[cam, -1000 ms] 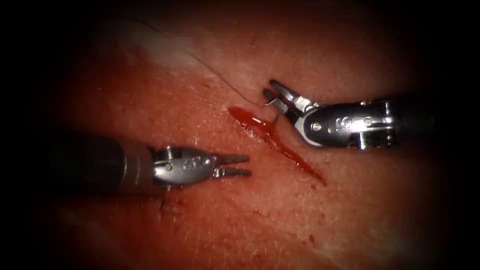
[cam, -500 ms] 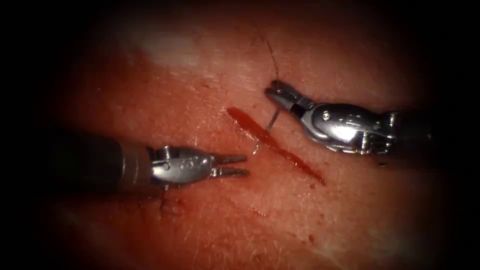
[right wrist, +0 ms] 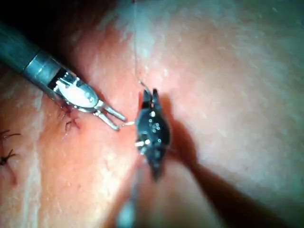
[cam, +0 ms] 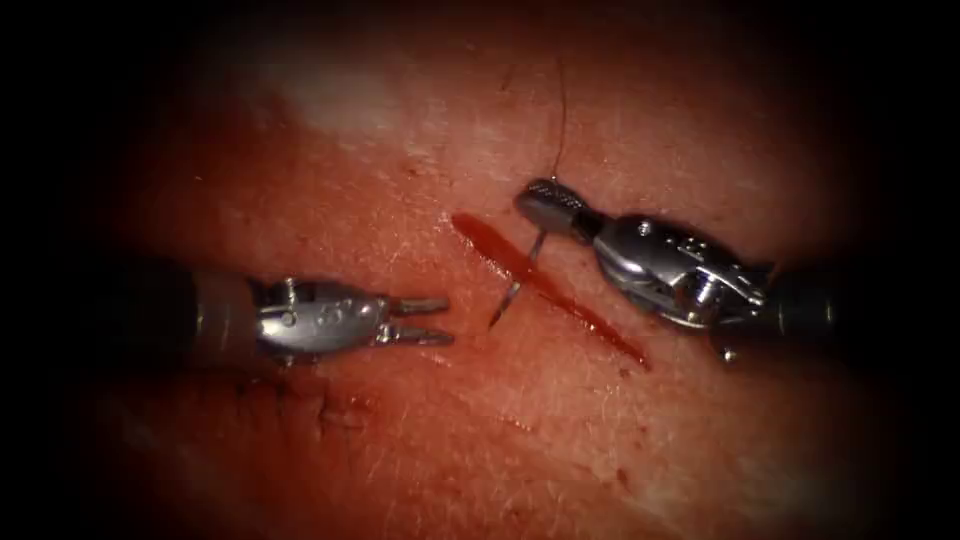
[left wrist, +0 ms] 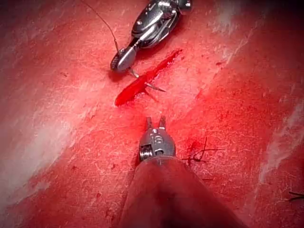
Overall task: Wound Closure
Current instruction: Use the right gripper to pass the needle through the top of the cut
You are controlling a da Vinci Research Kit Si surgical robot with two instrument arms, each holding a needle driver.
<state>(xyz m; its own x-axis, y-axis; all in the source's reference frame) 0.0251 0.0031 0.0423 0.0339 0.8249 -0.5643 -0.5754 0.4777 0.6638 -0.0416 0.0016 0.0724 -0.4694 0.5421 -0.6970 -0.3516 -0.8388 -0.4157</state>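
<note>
Right claw clamps needle near thread end | left claw slightly apart, empty

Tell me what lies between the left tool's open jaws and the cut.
In the endoscope view, bare tissue, then the needle tip, lies between the left tool and the cut; the right tool holds the needle.

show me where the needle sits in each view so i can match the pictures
Endoscope view: the needle hangs from the right tool, crossing the cut, its tip on the cut's left side.
Left wrist view: the needle lies across the cut, beside the right tool.
Right wrist view: a short bright piece of needle lies between the left tool and the right tool.
Shared landmark: the right tool's shut fingers holding the needle.
</note>
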